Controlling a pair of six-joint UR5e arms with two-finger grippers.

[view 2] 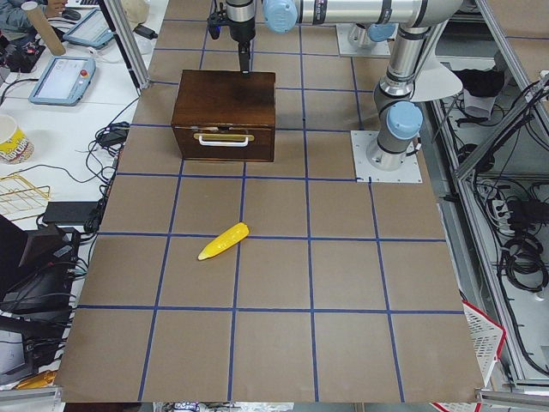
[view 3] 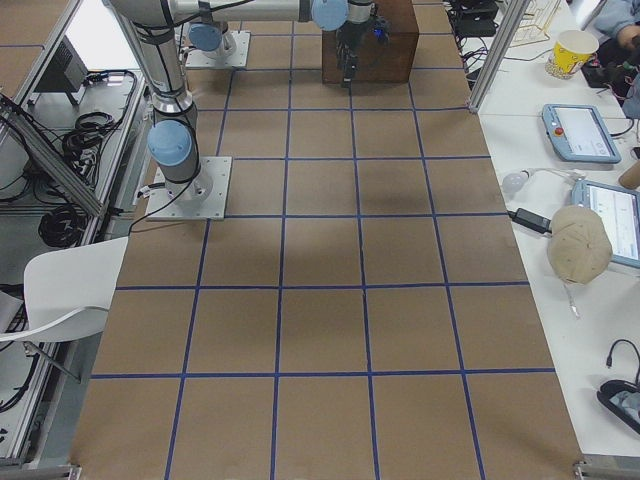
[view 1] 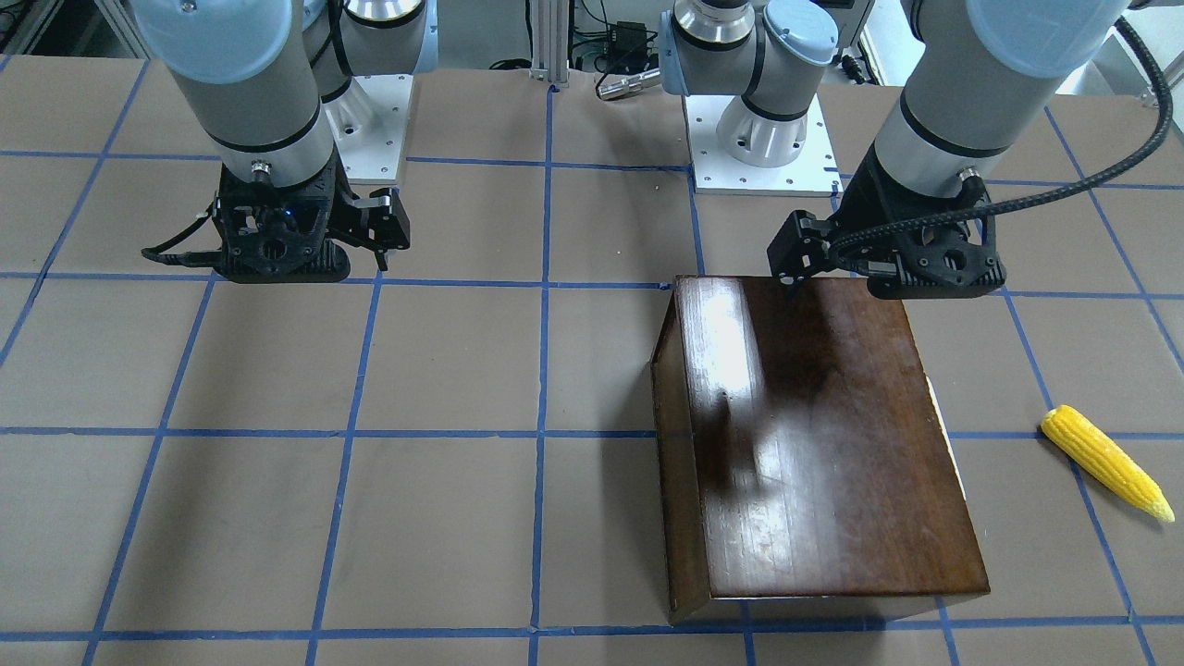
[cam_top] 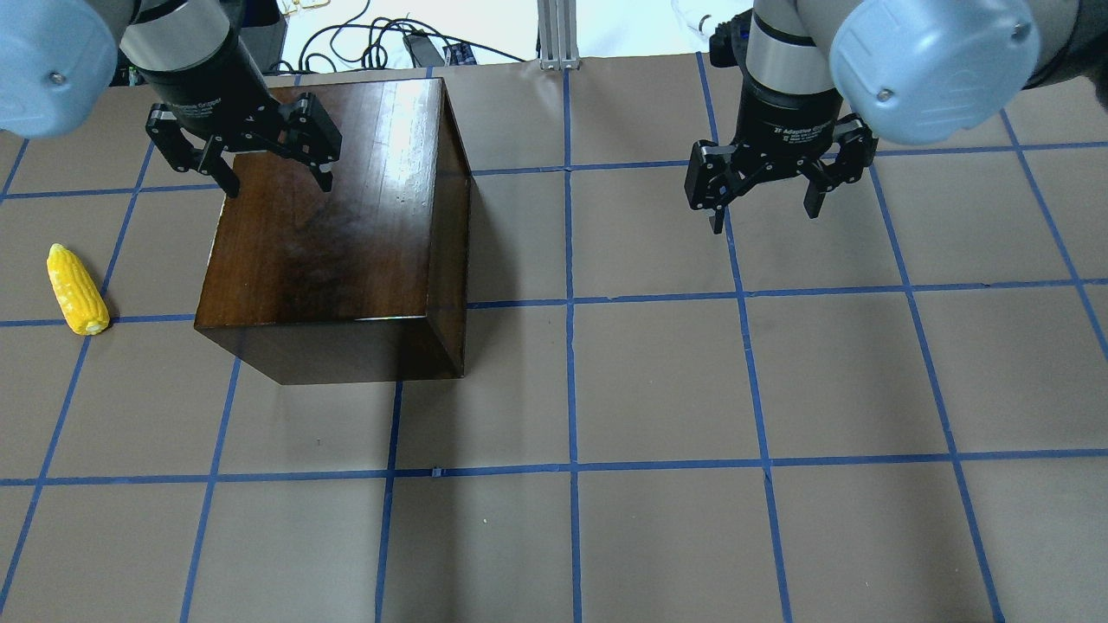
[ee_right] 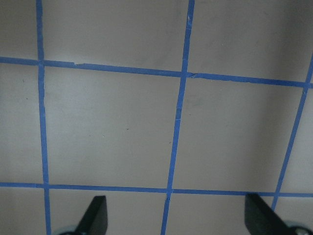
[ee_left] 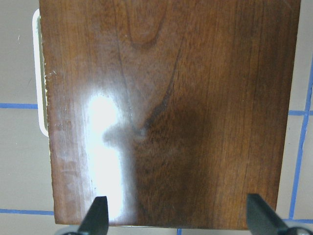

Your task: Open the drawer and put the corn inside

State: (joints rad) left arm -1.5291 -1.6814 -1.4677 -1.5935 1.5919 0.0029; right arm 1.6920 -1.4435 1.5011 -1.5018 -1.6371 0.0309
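Note:
The glossy dark-brown box (cam_top: 338,225) stands on the table's left half. Its drawer (view 2: 223,144) is shut; the front panel with a pale handle (view 2: 224,137) faces the table's left end. The handle also shows at the edge of the left wrist view (ee_left: 38,73). The yellow corn (cam_top: 76,290) lies on the table left of the box, apart from it; it also shows in the front view (view 1: 1105,462). My left gripper (cam_top: 279,186) is open and empty above the box top (ee_left: 166,112). My right gripper (cam_top: 765,218) is open and empty above bare table.
The table (cam_top: 658,389) is brown paper with a blue tape grid. The arm bases (view 1: 758,139) stand on white plates at the robot's side. Side tables with tablets and a cup (view 2: 10,142) lie beyond the table's edge.

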